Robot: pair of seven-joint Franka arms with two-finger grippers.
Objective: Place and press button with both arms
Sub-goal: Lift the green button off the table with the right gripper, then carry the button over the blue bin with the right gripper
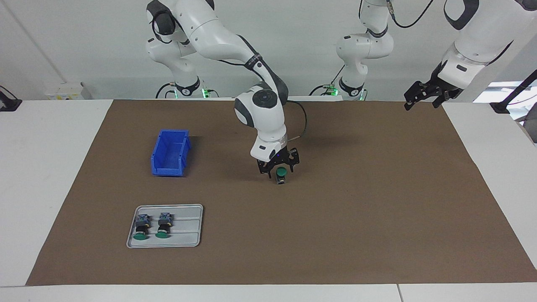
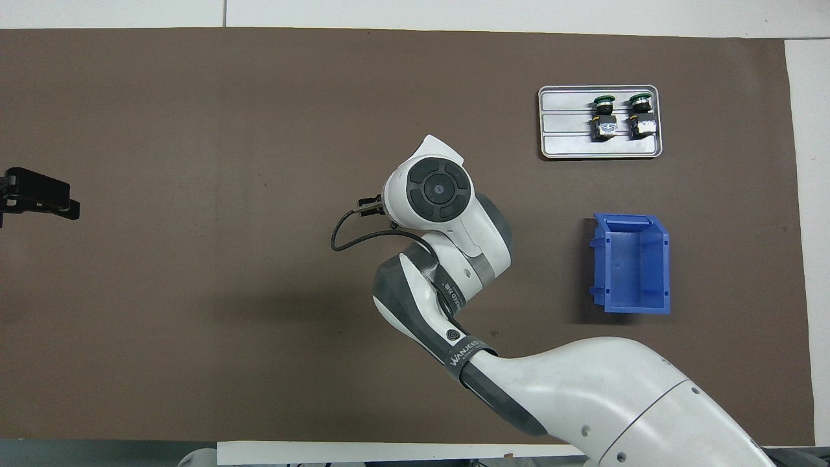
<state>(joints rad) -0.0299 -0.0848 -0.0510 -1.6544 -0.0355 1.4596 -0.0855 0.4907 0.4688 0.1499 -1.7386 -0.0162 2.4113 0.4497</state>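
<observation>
My right gripper (image 1: 278, 166) is low over the middle of the brown mat (image 1: 377, 201), fingers closed around the button (image 1: 281, 175), which stands upright with its green cap on top and its base at or just above the mat; I cannot tell which. From overhead the arm's wrist hides it. My left gripper (image 1: 423, 97) waits raised at the left arm's end of the table, fingers spread, holding nothing. I see a blue bin (image 1: 170, 152) toward the right arm's end, and farther from the robots a grey tray (image 1: 191, 226) with two more buttons (image 1: 152, 226) lying on it.
</observation>
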